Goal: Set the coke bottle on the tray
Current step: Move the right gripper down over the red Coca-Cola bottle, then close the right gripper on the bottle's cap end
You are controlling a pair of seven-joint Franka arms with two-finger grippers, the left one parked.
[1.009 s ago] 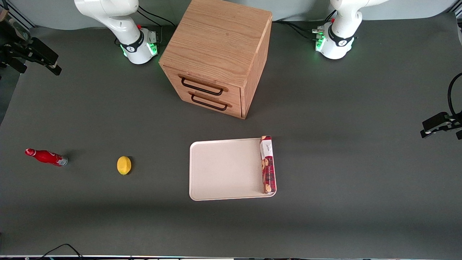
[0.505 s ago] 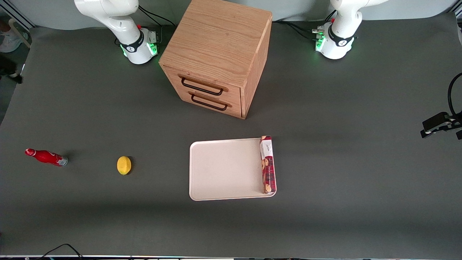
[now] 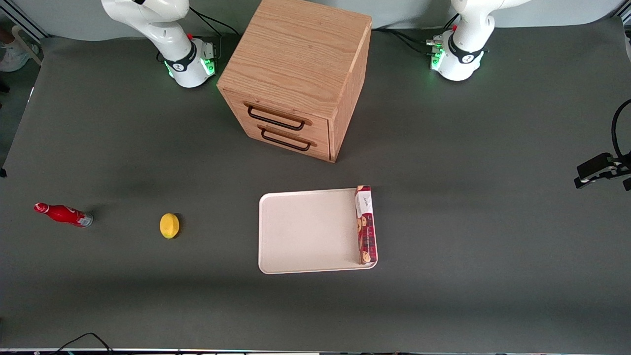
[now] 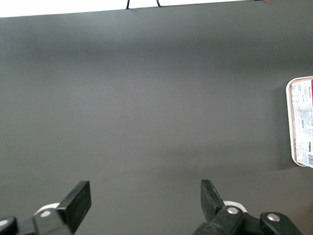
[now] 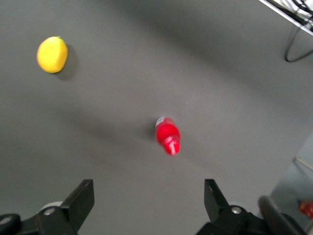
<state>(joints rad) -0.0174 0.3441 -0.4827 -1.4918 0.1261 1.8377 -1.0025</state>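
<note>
The coke bottle (image 3: pixel 63 214) is standing on the table at the left edge of the front frame, near the lemon (image 3: pixel 169 226) and well apart from the tray (image 3: pixel 305 231), which is carrying a cookie box (image 3: pixel 366 225) along one rim. The gripper (image 5: pixel 149 200) is hanging above the bottle, probably high up, jaws spread wide and gripping nothing.

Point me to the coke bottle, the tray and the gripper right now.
coke bottle (image 3: pixel 63 214): front view, on its red body.
tray (image 3: pixel 305 231): front view, on its bare cream floor.
gripper (image 5: pixel 149 205): right wrist view, midway between its open fingertips, above the bottle.
</note>
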